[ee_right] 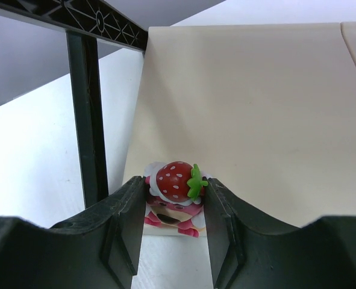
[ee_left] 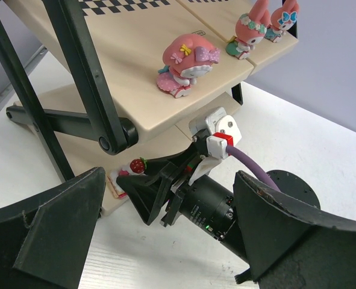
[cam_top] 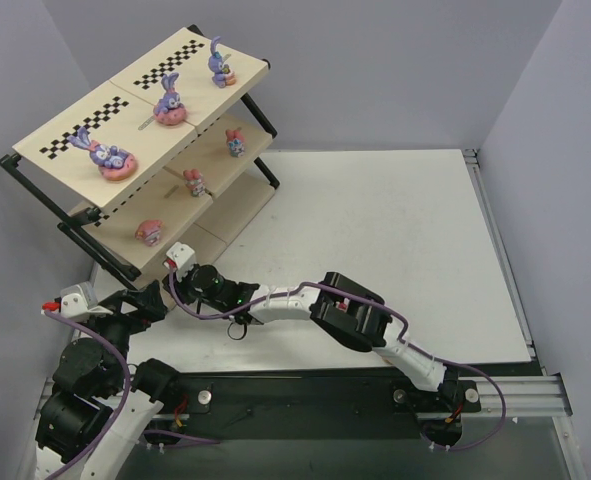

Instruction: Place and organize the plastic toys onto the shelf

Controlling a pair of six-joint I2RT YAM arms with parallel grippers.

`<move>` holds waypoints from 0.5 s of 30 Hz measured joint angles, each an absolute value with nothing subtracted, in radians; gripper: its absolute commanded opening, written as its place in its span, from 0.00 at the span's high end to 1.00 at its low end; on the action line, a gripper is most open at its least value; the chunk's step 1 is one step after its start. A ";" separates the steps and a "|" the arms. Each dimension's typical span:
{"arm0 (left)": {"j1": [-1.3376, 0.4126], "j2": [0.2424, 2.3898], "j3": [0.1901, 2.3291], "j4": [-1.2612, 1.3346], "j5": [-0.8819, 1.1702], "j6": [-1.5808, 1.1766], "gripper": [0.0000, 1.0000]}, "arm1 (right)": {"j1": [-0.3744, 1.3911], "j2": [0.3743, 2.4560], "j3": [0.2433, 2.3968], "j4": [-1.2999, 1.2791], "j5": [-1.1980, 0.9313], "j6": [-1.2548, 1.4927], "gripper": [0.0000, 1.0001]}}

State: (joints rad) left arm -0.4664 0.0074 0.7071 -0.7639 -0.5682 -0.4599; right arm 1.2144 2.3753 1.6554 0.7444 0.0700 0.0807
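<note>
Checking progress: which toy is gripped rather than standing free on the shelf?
The strawberry-topped toy, clamped in the right gripper at the shelf's lowest board; the other six stand free higher up.

Robotics lab test cell: plain grey partition walls (cam_top: 375, 70) enclose a white table (cam_top: 395, 250), with cabled robot arms (cam_top: 355, 315) bolted to a metal rail (cam_top: 515, 395) along its near edge.

Plain grey-lilac walls (cam_top: 375, 70) on 3 sides; white tabletop (cam_top: 395, 230); alu rail (cam_top: 515, 395) w/ black baseplate (cam_top: 305, 392) at near edge.
</note>
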 measured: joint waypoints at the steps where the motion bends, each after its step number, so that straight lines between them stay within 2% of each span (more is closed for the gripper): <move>1: -0.466 0.007 0.707 -0.764 -0.568 -0.459 0.03 | 1.214 2.375 1.653 0.748 0.072 0.077 1.00; 4: -0.466 0.007 0.707 -0.764 -0.568 -0.459 0.03 | 1.214 2.375 1.652 0.752 0.075 0.065 0.98; 8: -0.466 0.007 0.707 -0.764 -0.568 -0.459 0.03 | 1.214 2.381 1.652 0.762 0.071 0.036 0.80; 15: -0.466 0.007 0.707 -0.764 -0.568 -0.459 0.03 | 1.211 2.386 1.652 0.777 0.052 -0.029 0.70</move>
State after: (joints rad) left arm -0.4664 0.0074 0.7071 -0.7643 -0.5682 -0.4595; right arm 1.2114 2.3863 1.6520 0.7769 0.0521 -0.0288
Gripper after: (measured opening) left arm 0.971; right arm 0.391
